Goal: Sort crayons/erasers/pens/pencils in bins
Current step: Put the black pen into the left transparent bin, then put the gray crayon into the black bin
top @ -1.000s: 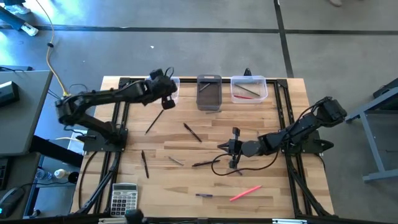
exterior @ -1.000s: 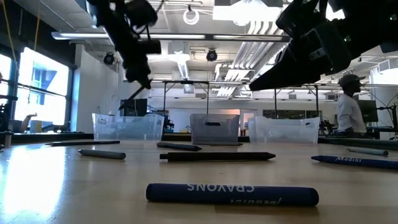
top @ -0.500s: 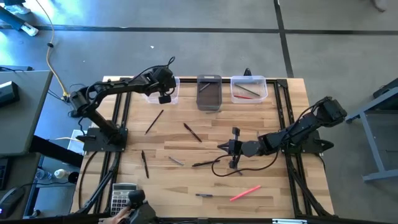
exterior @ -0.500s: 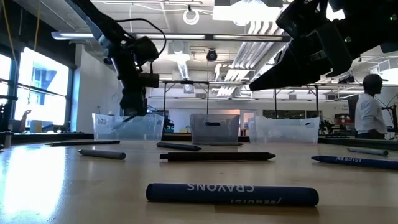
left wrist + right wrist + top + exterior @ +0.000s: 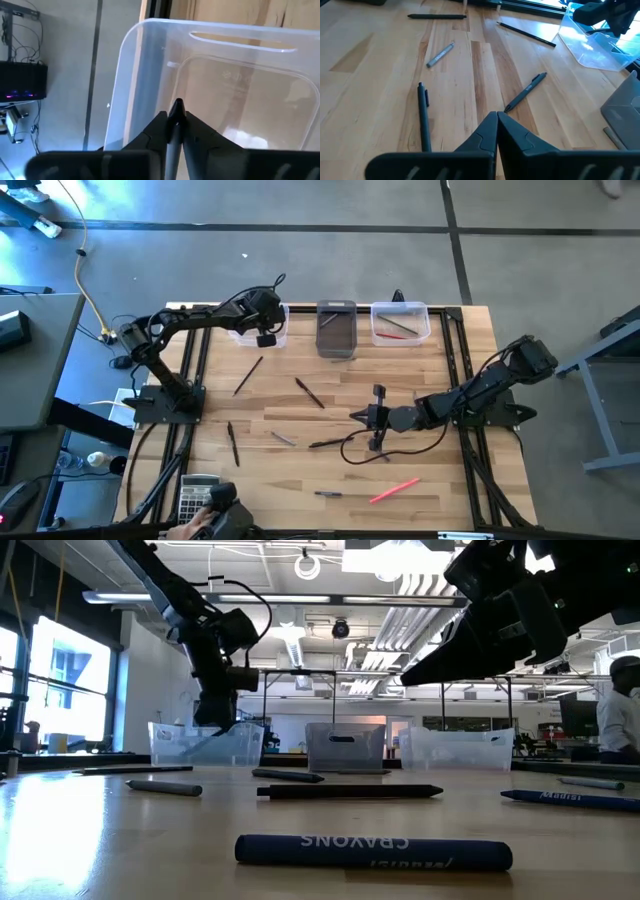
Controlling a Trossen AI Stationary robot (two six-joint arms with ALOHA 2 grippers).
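Observation:
Three bins stand along the far edge: a clear left bin (image 5: 262, 323), a dark grey one (image 5: 336, 330) and a clear right one (image 5: 400, 322) holding a red and a dark stick. My left gripper (image 5: 262, 332) hangs over the left bin (image 5: 210, 90), shut on a thin dark stick (image 5: 175, 125). My right gripper (image 5: 356, 416) hovers shut above the table's middle right, touching nothing. Loose on the wood lie a pencil (image 5: 248, 375), dark pens (image 5: 309, 392) (image 5: 233, 443) (image 5: 328, 443), a grey crayon (image 5: 283, 438), a pink stick (image 5: 394, 491) and a short purple one (image 5: 328, 494). My left gripper pinches the dark stick between its two fingers, and the stick's tip (image 5: 176, 104) pokes out just past the fingertips. The stick lies along the fingers, which slant down into the bin's opening. It is lifted clear, over the bin's floor.
A grey calculator (image 5: 198, 498) sits at the near left corner. A blue crayon (image 5: 373, 852) lies close to the low camera. Black rails run along the table's left and right sides. Bare wood lies between the bins and the scattered sticks.
My left gripper has sunk with the dark stick from above the table down to the left clear bin, turning as it went, and has slowed over the bin.

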